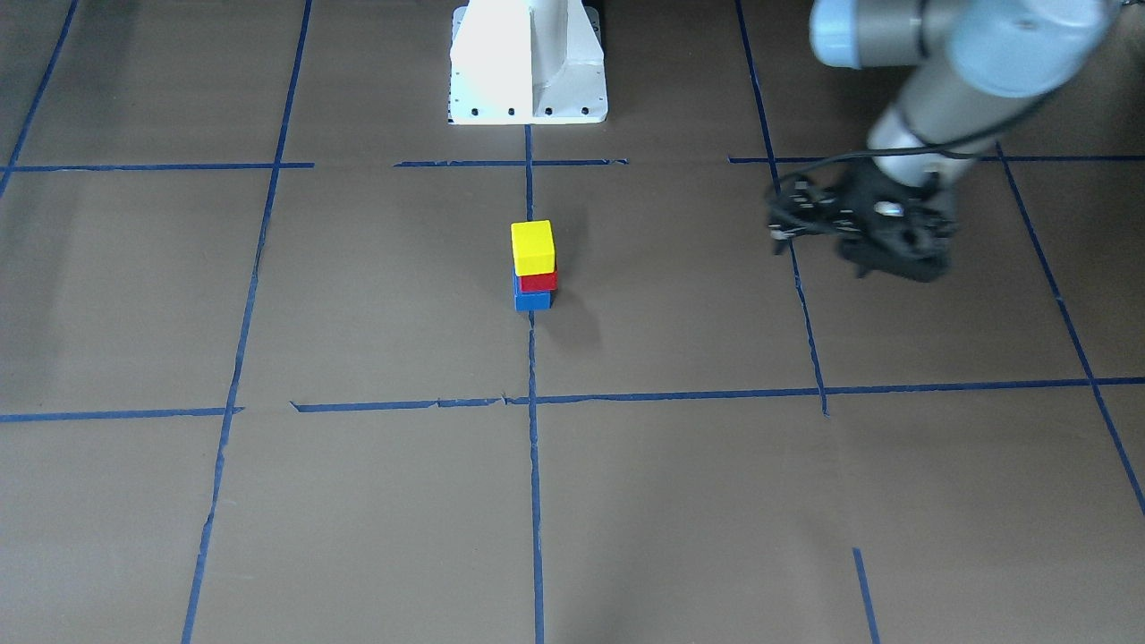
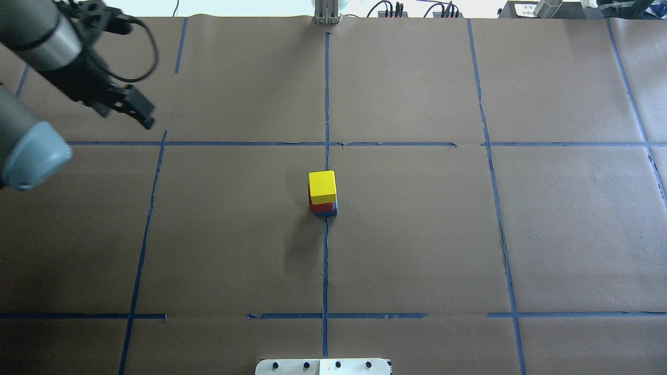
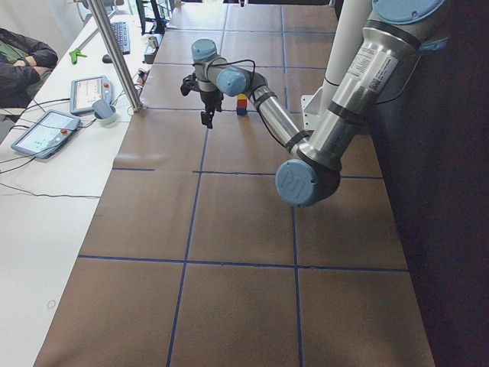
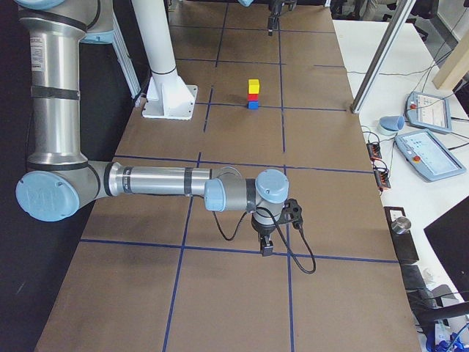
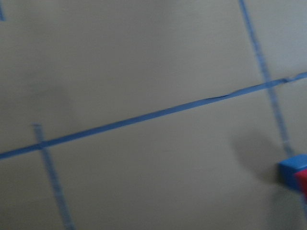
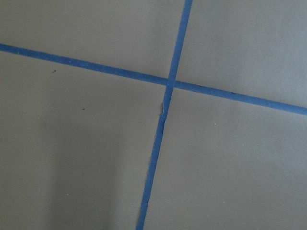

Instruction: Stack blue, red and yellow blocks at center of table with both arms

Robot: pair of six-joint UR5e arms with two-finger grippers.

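A stack of three blocks stands at the table's centre on a tape line: blue block (image 1: 532, 300) at the bottom, red block (image 1: 538, 282) on it, yellow block (image 1: 532, 246) on top. It also shows in the overhead view (image 2: 322, 186) and in the right view (image 4: 253, 85). My left gripper (image 2: 130, 117) hangs far from the stack over the table's far left, open and empty; it also shows in the front view (image 1: 894, 264). The left wrist view catches the blue block's corner (image 5: 291, 171). My right gripper (image 4: 267, 248) shows only in the right view, far from the stack; I cannot tell its state.
Blue tape lines (image 2: 325, 260) divide the brown paper table into squares. The white robot base (image 1: 528, 63) stands at the robot's edge. A metal post (image 3: 114, 53) and tablets (image 4: 429, 158) sit on the operators' side table.
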